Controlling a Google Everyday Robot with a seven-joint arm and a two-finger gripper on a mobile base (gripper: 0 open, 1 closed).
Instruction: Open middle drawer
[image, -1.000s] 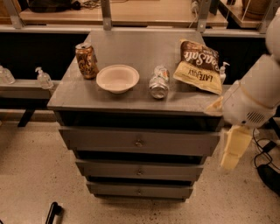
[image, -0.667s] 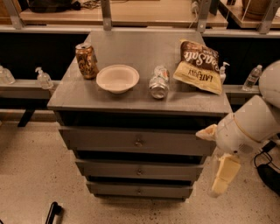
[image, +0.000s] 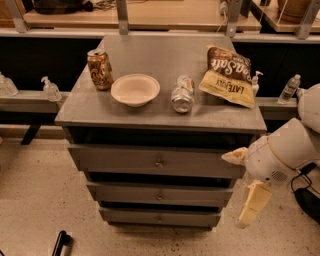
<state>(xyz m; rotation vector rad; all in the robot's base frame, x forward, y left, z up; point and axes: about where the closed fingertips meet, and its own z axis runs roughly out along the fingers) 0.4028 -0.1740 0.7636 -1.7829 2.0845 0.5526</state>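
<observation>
One second has brought the cream-coloured gripper (image: 254, 200) down the right side of the grey metal cabinet (image: 150, 55). It now hangs level with the grey, flat-fronted middle drawer (image: 125, 192), which is shut. The gripper stands wide open. I judge it must reach left to the small round knob (image: 160, 196) next.

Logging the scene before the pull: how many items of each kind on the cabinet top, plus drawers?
Drink containers: 2
Bowl: 1
Chip bag: 1
Drawers, including the middle drawer: 3
Total: 7
Gripper hangs open right of the drawers.
</observation>
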